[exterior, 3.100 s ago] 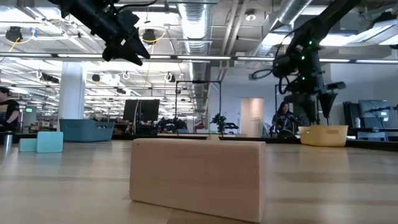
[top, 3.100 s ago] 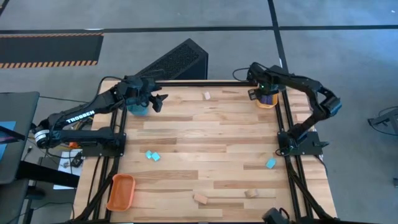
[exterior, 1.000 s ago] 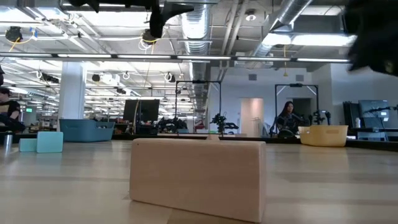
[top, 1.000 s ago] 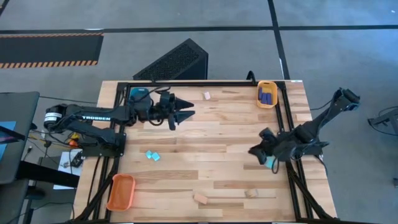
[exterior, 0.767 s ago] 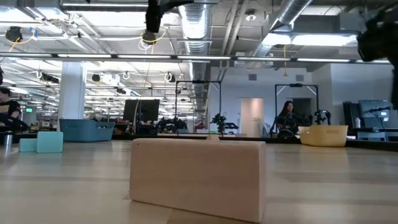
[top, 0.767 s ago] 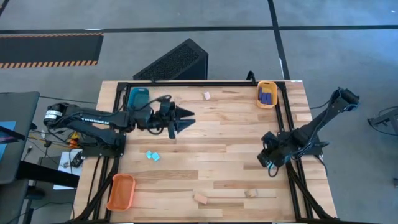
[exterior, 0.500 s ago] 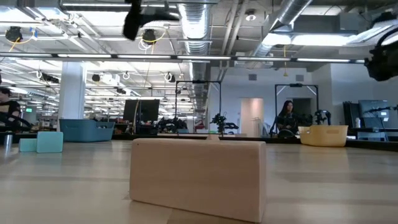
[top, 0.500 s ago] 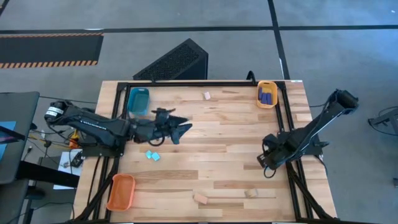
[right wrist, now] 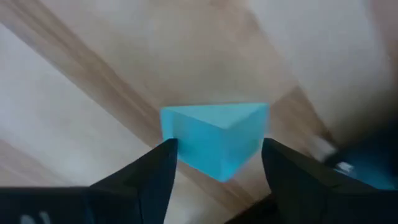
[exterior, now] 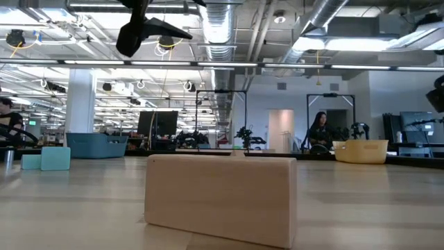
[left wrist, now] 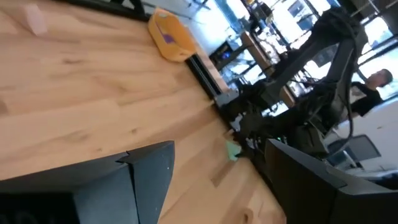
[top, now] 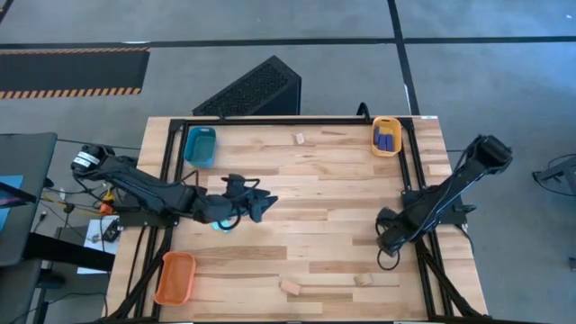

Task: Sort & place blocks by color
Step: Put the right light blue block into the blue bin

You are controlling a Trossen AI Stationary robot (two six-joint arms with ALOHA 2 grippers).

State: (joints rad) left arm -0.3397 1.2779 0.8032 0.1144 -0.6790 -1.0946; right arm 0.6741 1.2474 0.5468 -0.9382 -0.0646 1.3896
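Right tool [right wrist: 214, 162] lowered astride one cyan block [right wrist: 216, 138]

- We are in a large open-plan robotics lab or industrial workspace, not a home.
- We see exposed silver ducts [exterior: 229, 21] and pipes under the ceiling, with long rows of strip lights [exterior: 104, 64] running far back.
- We look down on a grey concrete floor [top: 270, 22] with orange-and-black hazard striping [top: 72, 90] on a dark mat.
- We see a butcher-block wooden table [top: 315, 180] edged by a black metal frame [top: 297, 121], with two dark robot arms mounted at its sides.
- We see a white column [exterior: 81, 104], monitors [exterior: 157, 123], benches with equipment, and a person [exterior: 320, 132] in the background.
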